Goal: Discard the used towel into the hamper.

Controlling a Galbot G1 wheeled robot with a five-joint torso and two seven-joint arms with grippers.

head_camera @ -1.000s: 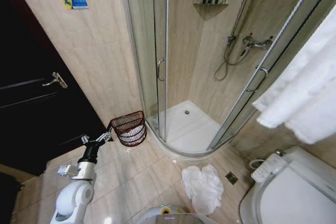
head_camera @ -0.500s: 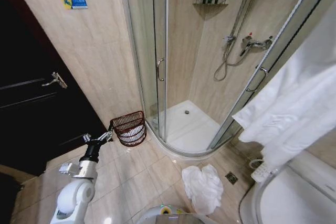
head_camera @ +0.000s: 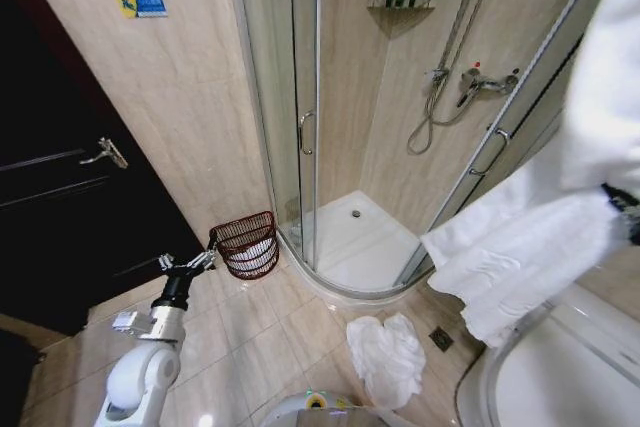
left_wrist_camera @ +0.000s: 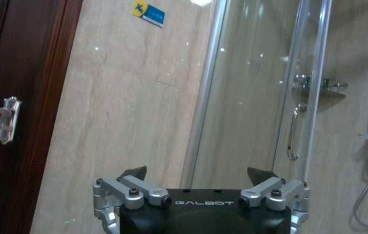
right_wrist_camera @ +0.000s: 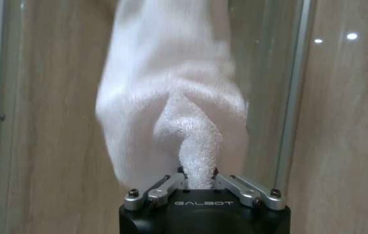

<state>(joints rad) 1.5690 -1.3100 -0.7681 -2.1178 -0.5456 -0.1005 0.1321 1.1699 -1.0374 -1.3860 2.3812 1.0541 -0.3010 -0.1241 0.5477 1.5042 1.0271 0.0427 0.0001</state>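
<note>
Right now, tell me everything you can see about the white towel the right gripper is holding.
The towel is white, thick terry cloth. One bunched fold is pinched between the jaws of the right gripper, and the rest hangs loose. In the head view it drapes in soft folds before the glass shower enclosure, above the toilet, clear of the floor.

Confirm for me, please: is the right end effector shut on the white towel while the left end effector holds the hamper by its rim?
Not quite. The right end effector is shut on the white towel, but the left wrist view shows the left end effector open and empty, short of the hamper.
</note>
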